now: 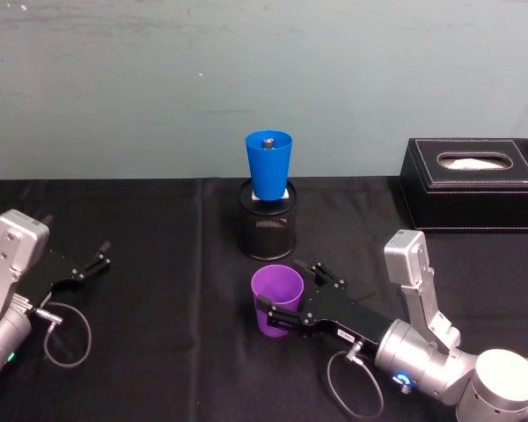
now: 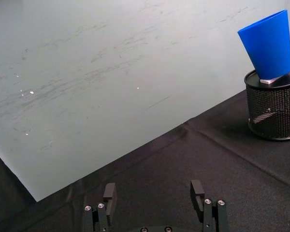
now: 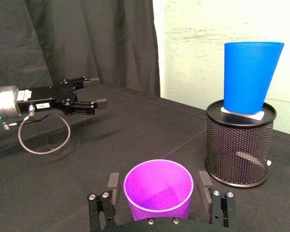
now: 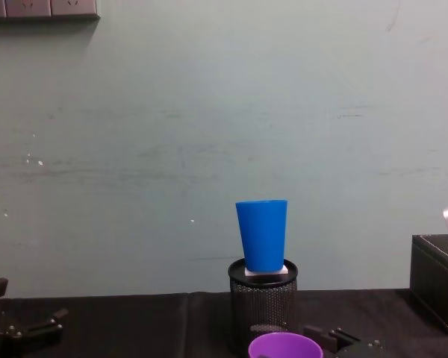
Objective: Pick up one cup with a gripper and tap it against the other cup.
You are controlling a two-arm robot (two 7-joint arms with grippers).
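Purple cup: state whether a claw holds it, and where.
The right claw brackets the purple cup at its sides, fingers apart; a closed hold cannot be confirmed. The left claw is open, holding nothing.

The pen holder (image 1: 267, 220) was black wire mesh. On top of it stood the bright blue cup (image 1: 268, 164), over a small white card (image 3: 241, 113). In front of the pen holder, the purple cup (image 1: 277, 299) sat between the black fingers of the right gripper (image 1: 290, 299). Right of the pen holder was a black tissue box (image 1: 472, 183) with white stitching. The tablecloth (image 1: 167, 343) was plain black, the wall (image 1: 158, 79) pale green.
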